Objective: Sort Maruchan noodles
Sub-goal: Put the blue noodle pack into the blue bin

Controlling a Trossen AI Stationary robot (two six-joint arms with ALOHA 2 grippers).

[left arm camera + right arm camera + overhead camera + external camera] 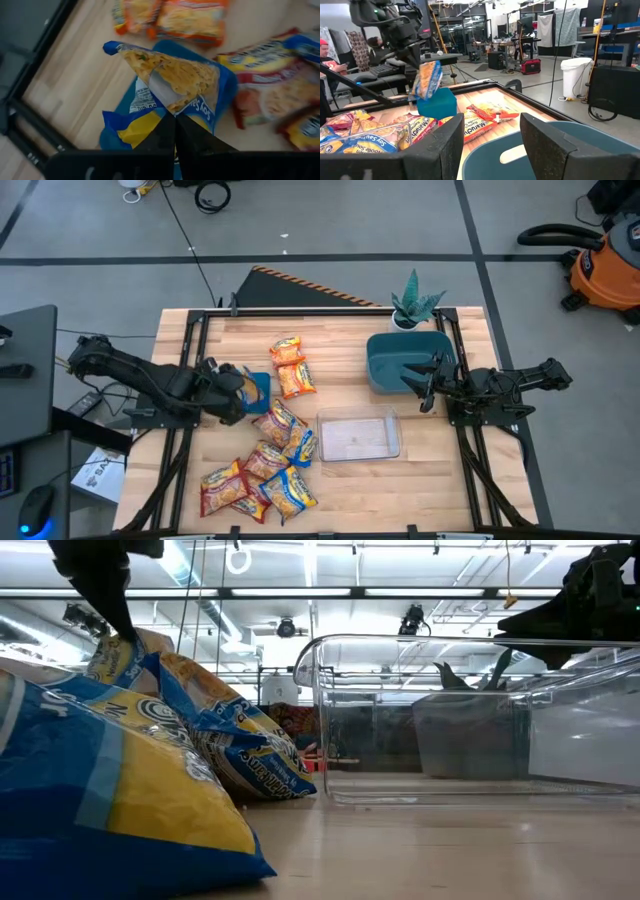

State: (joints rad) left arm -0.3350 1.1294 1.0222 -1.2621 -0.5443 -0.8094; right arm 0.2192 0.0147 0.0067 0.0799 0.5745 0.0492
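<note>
While the right tool [425,383] waits spread open over the blue bin [395,352] at three o'clock, the left tool [174,131] pinches a blue noodle pack [172,80] at nine o'clock.

bare wood beside clear tray [358,435] — blocked: noodle packets [272,450] pile

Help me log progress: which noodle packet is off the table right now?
The blue-trimmed packet pinched in the left pincer; all the others lie on the table.
</note>
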